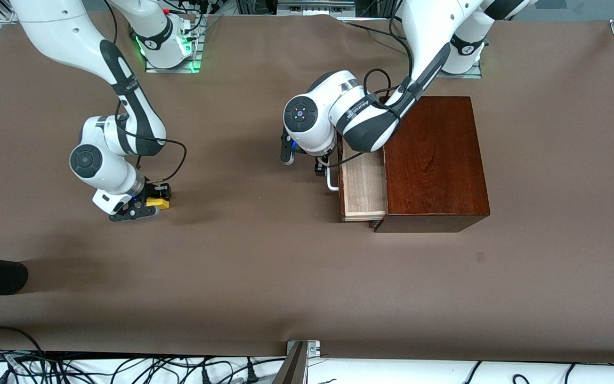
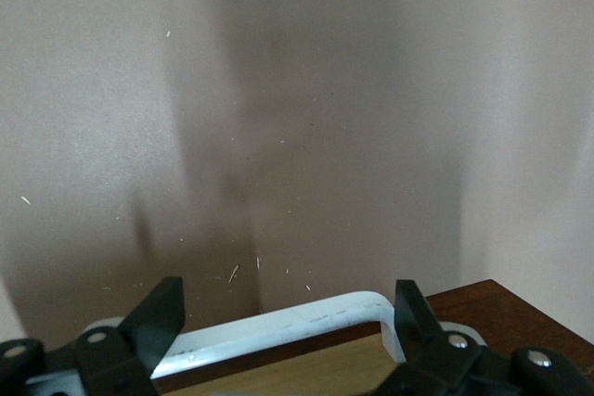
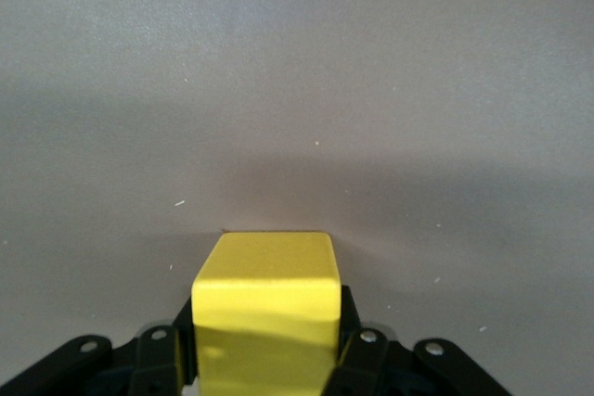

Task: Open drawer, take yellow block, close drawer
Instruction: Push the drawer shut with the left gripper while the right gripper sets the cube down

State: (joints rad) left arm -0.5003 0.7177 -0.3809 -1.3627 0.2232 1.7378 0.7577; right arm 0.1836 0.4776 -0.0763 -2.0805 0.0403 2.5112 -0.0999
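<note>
I have the right arm bent at the elbow and reaching down toward its own end of the table, wrist tipped low, so the right gripper (image 1: 150, 204) sits just at the brown table (image 1: 264, 266) surface. Its fingers are clenched on the yellow block (image 1: 158, 202); in the right wrist view the yellow block (image 3: 264, 308) fills the space between the two black fingers (image 3: 158, 364), well apart from the wooden box (image 1: 435, 160).

The left arm comes down from its base and folds across the box's top corner, wrist turned so the left gripper (image 1: 322, 166) hangs at the white bar handle (image 1: 331, 180) of the drawer (image 1: 363, 184). The left wrist view shows its fingers (image 2: 153, 322) spread wide, one on each side of the handle (image 2: 278, 326), released and not pinching it. The drawer stands pulled out toward the right arm's end, its pale wood interior showing.

Lettering runs along the left arm's forearm, but I cannot read it. The part of the drawer farther from the front camera is hidden under the left wrist, and I cannot tell whether the block touches the table.
</note>
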